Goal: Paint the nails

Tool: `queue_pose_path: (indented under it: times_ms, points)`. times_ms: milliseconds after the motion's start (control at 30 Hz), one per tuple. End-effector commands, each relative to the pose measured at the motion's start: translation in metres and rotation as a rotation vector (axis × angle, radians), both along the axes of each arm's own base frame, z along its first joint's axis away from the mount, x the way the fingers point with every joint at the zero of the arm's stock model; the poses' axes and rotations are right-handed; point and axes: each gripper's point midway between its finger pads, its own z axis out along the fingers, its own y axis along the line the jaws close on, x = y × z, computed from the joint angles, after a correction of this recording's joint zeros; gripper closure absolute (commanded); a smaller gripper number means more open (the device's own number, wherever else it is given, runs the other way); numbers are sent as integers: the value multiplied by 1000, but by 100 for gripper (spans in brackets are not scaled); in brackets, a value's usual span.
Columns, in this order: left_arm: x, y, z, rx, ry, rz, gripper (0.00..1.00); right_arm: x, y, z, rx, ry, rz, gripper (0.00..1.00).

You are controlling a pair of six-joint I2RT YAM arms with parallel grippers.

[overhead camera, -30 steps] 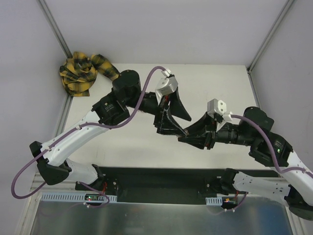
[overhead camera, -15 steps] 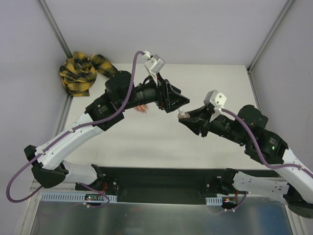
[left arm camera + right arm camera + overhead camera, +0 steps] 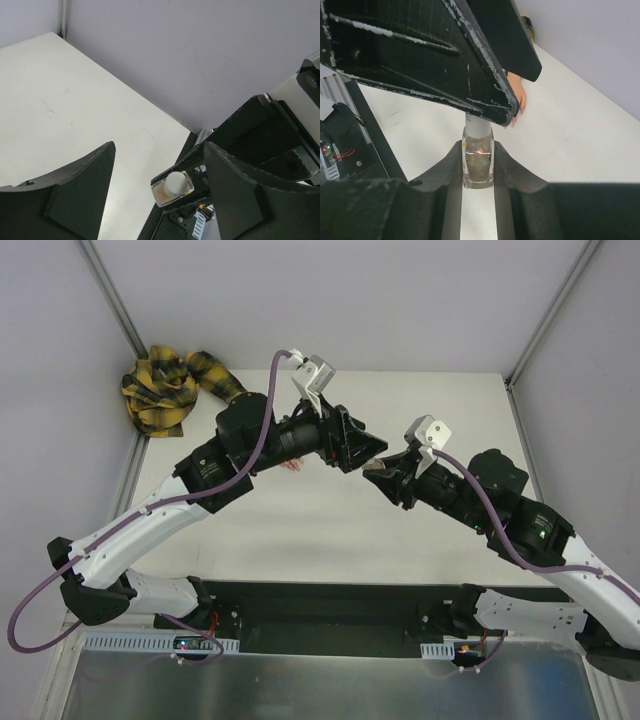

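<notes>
My right gripper (image 3: 386, 478) is shut on a small clear nail-polish bottle (image 3: 478, 162) with glittery contents and a white cap (image 3: 174, 183), and holds it on its side above the table. My left gripper (image 3: 366, 449) is open and points at the bottle. In the left wrist view the cap lies just beyond its spread fingers (image 3: 85, 185). In the right wrist view a left finger (image 3: 445, 60) covers the cap's top. The peach mannequin hand (image 3: 518, 98) lies on the table behind, its pinkish nails (image 3: 513, 121) showing. In the top view the left arm mostly hides the hand (image 3: 293, 466).
The yellow-and-black plaid sleeve (image 3: 168, 388) is bunched at the table's far left corner. Grey walls and metal frame posts (image 3: 112, 300) close the back and sides. The black base rail (image 3: 330, 605) runs along the near edge of the white table (image 3: 450, 410).
The left gripper has swung up from pointing down to pointing right at the bottle. The right gripper has moved toward the table's far side with the bottle, and the two now nearly meet.
</notes>
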Motion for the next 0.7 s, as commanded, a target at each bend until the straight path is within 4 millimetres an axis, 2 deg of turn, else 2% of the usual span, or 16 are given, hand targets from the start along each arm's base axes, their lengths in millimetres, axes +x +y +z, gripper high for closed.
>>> queue_pose_path:
  times_ms: [0, 133, 233, 433, 467, 533, 567, 633, 667]
  points:
    - [-5, 4, 18, -32, -48, -4, 42, 7, -8, 31, 83, -46, -61, 100]
    - [-2, -1, 1, -8, -11, 3, 46, 9, -12, 40, 103, -49, -85, 100]
    - [-2, -4, 0, -3, -10, -1, 61, 10, -9, 42, 107, -46, -85, 100]
    - [-4, -10, 1, 1, -20, -26, 74, 12, -11, 51, 140, -41, -106, 100]
    - [-3, -12, -1, 6, -16, -32, 83, 11, -11, 54, 147, -41, -104, 100]
    - [-13, -17, -1, 7, -19, -96, 91, 8, -11, 57, 158, -41, -91, 100]
    - [-17, -22, -4, 14, -19, -139, 100, 6, -11, 58, 163, -42, -80, 100]
    - [-52, -29, 1, 15, -68, -385, 100, -12, -2, 62, 167, -54, 42, 100]
    - [-67, -35, -3, 21, -77, -509, 100, -32, 2, 68, 166, -88, 167, 100]
